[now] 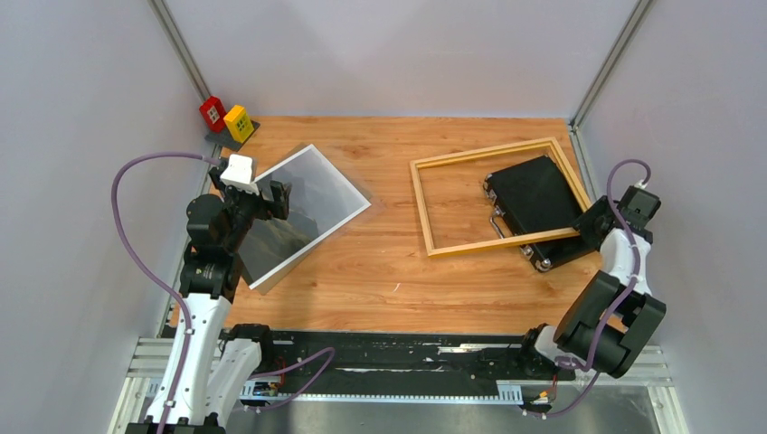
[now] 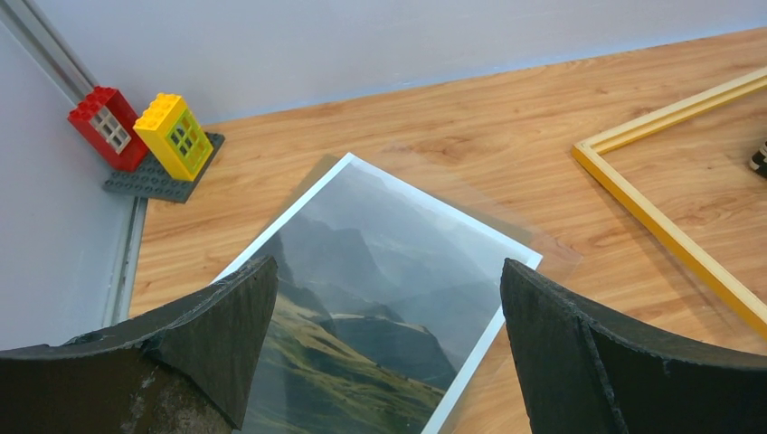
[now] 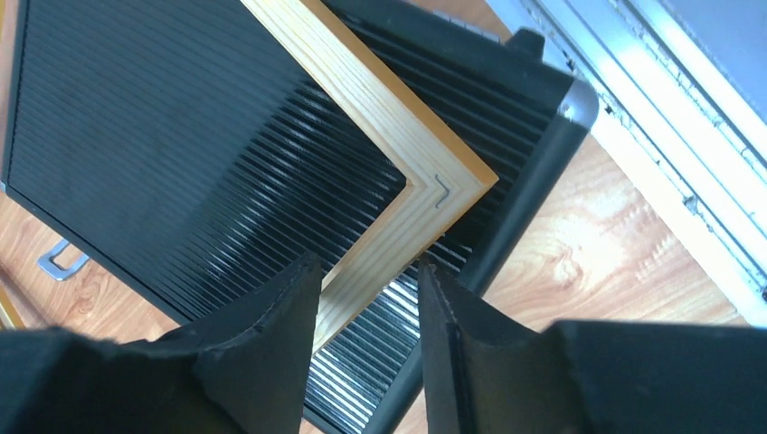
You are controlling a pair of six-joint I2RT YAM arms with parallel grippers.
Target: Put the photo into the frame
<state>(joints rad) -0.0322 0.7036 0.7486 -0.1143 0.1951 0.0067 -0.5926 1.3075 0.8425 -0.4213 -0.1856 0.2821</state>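
Step in hand: securing the frame [image 1: 421,208], photo not yet loaded. The frame lay askew at right of the tabletop [image 1: 398,271], its near right corner propped on a black case [image 1: 534,194], the rest on bare wood. In the wrist view the right gripper [image 3: 366,265] straddled the rail just short of that corner, wood filling the gap between its fingers; still closing on it. The photo [image 1: 312,203] lay flat, picture up, at far left, well apart from the frame. The left gripper [image 2: 389,264] hovered over it with fingers spread wide, holding nothing. Judged early in the task. The next move likely calls for drawing the frame off the case and laying it flat. Then the left gripper needs a pinch on the thin print's edge, which looks awkward flat on wood.
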